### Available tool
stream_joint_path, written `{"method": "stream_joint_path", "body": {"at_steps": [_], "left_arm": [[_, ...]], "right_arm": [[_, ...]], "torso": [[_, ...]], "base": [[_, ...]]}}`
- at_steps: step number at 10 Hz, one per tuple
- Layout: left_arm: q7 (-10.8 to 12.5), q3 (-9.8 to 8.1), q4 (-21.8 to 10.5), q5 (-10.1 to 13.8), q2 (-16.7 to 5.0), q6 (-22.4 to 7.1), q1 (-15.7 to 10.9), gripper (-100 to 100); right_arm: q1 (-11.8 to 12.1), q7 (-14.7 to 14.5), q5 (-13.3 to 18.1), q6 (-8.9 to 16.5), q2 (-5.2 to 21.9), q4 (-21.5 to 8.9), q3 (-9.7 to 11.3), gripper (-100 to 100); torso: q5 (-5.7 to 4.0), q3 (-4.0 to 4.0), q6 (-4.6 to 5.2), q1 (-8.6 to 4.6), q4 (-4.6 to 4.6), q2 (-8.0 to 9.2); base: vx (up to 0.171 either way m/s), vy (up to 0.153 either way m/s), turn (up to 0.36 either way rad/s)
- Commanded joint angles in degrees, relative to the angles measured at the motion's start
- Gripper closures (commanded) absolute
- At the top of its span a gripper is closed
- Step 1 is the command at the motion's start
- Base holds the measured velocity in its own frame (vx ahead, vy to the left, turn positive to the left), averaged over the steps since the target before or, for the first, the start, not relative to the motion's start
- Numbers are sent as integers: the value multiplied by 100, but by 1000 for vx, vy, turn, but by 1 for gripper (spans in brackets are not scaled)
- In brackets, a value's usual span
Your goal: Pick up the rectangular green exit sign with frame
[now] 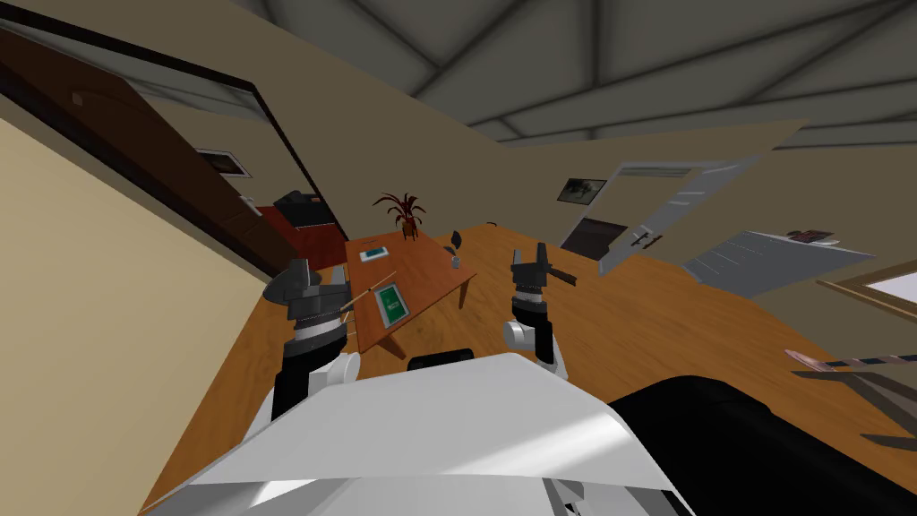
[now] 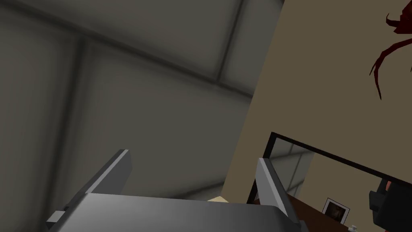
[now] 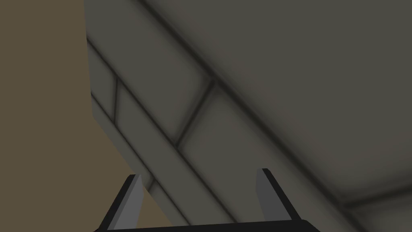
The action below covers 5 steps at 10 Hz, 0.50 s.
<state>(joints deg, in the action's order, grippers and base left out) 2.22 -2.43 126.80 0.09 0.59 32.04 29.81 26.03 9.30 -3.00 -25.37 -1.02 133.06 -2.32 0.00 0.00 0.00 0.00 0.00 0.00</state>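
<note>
Plainly nearer the left gripper (image 2: 192,155) than the right gripper (image 3: 199,172): green sign (image 1: 391,305), flat on the table (image 1: 430,265), long axis pointing forward; both spread wide, empty

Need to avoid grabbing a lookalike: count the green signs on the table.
1: the green sign lies flat at the near end of the table. A paler flat card farther along is too small to identify.
</note>
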Motion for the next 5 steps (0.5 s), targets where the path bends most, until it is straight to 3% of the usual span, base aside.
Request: {"method": "stream_joint_path", "body": {"at_steps": [1,5], "left_arm": [[66,-42,-60,-52,-195,1,19,-100],[449,-264,-418,-361,-830,12,123,-100]], "right_arm": [[0,0,0,0,0,0,0,0],[-1,0,0,0,0,0,0,0]], "torso": [[0,0,0,0,0,0],[3,8,1,15,3,14]], "base": [[-10,8,-83],[-37,26,-159]]}}
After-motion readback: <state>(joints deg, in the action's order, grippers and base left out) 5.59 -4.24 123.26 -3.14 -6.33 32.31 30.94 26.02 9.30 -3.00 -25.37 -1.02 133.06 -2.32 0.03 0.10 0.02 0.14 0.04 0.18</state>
